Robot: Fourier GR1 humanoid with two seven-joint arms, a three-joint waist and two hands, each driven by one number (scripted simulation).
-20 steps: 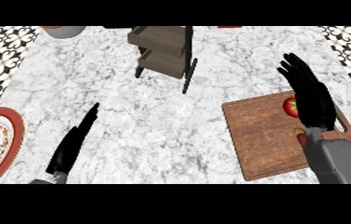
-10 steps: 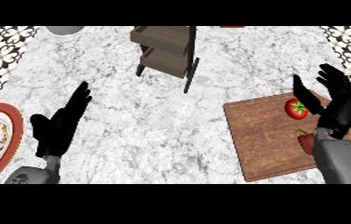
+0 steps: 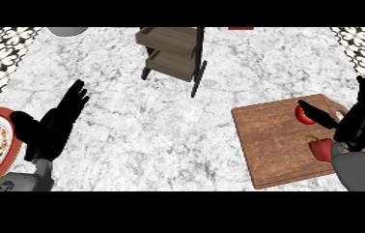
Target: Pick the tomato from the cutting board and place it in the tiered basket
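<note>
Well, the tomato (image 3: pixel 303 116) is small, round and red. It has no long side, and I cannot tell which way its top points. It sits at the far right of the brown cutting board (image 3: pixel 274 140). The right hand (image 3: pixel 349 128) is spread open beside it, with its thumb lying across the tomato's edge. The left hand (image 3: pixel 50 128) rests open at the near left of the counter (image 3: pixel 178 130). The tiered basket (image 3: pixel 173 53) stands far away.

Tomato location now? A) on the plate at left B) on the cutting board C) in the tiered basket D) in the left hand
B: the tomato lies on the cutting board, right beside the right hand and well apart from the tiered basket.
</note>
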